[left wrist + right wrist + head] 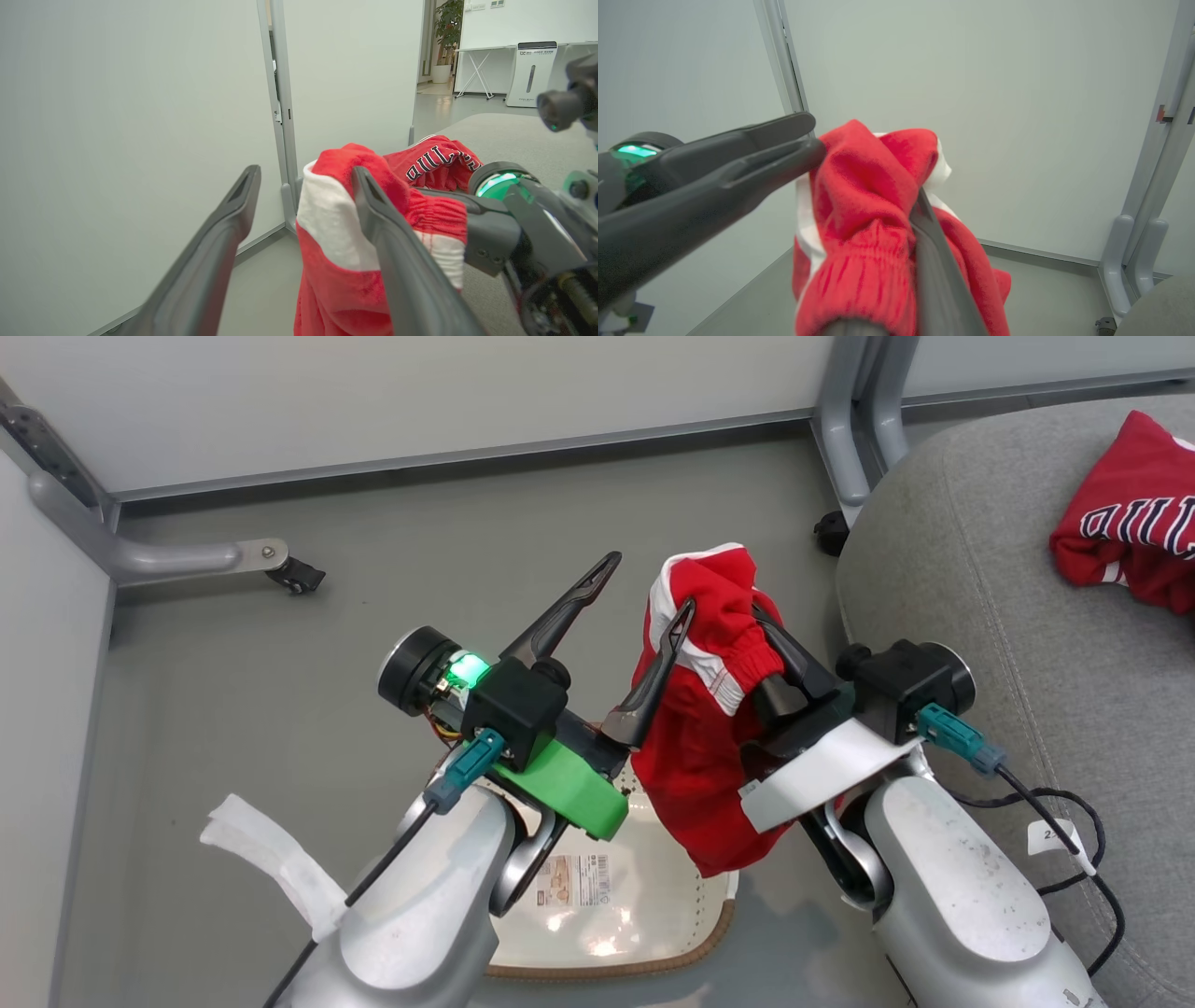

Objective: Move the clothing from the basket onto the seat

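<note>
The right gripper [764, 633] pinches the shorts [695, 756] above the basket [607, 971], probably bound for the seat [980, 616]. The left gripper [651, 582] stands spread alongside.

1. I see a post [854, 420] between the white panels [420, 401].
2. A black caster [829, 534] sits at the post's foot.
3. A second caster [299, 579] stands well left of the post.
</note>
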Robot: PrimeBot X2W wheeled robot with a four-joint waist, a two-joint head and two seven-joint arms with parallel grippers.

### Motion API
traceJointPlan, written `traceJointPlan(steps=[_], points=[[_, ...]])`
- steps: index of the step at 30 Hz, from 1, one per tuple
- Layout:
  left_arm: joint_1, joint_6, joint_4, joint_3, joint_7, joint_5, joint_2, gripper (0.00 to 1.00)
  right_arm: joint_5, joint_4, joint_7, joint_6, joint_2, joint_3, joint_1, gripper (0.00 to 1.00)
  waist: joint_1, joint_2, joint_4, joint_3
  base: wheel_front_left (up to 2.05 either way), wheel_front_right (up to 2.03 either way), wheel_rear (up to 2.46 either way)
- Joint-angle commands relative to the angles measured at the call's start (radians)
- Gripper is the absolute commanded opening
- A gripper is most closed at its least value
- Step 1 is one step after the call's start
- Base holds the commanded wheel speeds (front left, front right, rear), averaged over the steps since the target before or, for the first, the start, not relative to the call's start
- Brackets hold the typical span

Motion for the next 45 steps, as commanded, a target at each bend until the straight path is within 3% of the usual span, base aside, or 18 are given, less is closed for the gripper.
traceJointPlan(steps=[1, 15, 45], points=[[-0.003, 0.0, 0.003, 0.002, 0.0, 0.006, -0.001, 1.0, 0.004, -0.003, 0.0, -0.001, -0.003, -0.004, 0.008, 0.0, 0.0, 0.0, -0.004, -0.001, 0.0, 0.0, 0.0], [-0.014, -0.005, 0.008, 0.0, 0.0, 0.034, 0.0, 1.0, -0.002, -0.01, 0.0, -0.001, -0.003, -0.045, 0.033, 0.0, 0.0, 0.0, -0.063, 0.011, 0.0, 0.0, 0.0], [-0.084, -0.013, 0.045, -0.063, 0.0, 0.045, 0.028, 1.0, -0.032, -0.109, 0.0, -0.001, -0.003, -0.28, 0.116, 0.0, 0.0, 0.0, -0.347, 0.114, 0.0, 0.0, 0.0]])
